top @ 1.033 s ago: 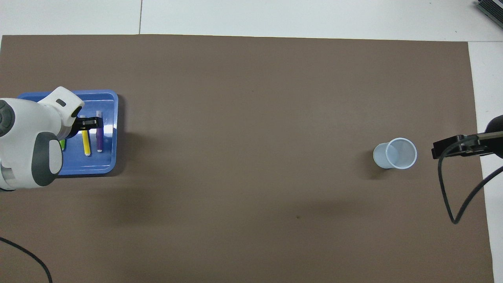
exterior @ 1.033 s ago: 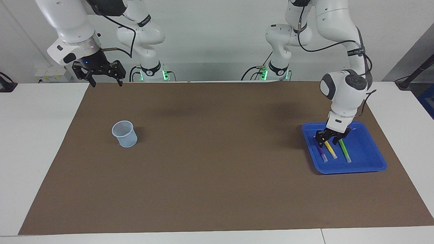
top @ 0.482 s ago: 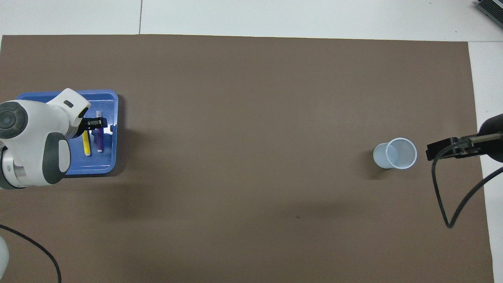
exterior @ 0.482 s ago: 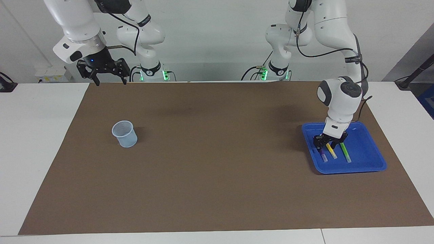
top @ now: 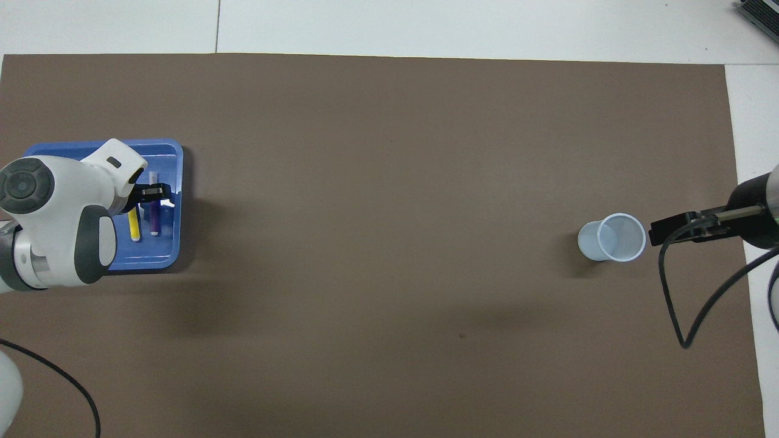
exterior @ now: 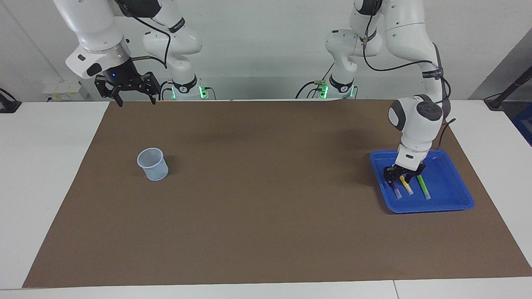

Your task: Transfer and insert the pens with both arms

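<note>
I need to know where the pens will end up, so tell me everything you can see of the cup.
The cup is pale blue, translucent and plastic-looking, wider at the rim than at the base. It stands upright and looks empty on the brown mat, toward the right arm's end of the table. Nothing touches it.

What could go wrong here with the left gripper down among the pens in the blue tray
The purple pen, yellow pen and green pen lie close side by side in the blue tray, so the left gripper, low over the purple and yellow ones, may knock a neighbour or catch two. A grip near one end could let the pen tilt. The cup stands at the right arm's end, under no gripper; the right gripper waits open.
</note>
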Available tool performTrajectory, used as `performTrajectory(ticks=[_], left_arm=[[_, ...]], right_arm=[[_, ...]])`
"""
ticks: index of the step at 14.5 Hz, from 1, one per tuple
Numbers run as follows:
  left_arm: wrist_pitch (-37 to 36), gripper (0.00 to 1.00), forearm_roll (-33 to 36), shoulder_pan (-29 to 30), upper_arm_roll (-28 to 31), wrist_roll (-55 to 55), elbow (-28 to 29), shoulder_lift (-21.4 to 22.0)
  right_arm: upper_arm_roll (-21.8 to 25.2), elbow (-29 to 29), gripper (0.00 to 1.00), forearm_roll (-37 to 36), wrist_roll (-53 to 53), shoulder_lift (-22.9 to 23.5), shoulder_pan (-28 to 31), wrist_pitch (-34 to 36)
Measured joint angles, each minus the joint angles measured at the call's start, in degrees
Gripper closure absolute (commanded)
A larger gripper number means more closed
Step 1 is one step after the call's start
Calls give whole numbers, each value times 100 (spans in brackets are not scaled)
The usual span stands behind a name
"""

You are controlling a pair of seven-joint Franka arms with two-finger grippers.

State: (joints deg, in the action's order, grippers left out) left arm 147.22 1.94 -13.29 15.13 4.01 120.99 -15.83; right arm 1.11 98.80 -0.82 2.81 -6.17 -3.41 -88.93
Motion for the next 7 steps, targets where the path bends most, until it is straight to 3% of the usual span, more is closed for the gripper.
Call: performTrajectory(ticks=[7], left_arm=[[9, 29, -61, -15, -33, 0, 0, -28]], right_arm=[[-9, 37, 0, 48, 0, -33, -12, -15]])
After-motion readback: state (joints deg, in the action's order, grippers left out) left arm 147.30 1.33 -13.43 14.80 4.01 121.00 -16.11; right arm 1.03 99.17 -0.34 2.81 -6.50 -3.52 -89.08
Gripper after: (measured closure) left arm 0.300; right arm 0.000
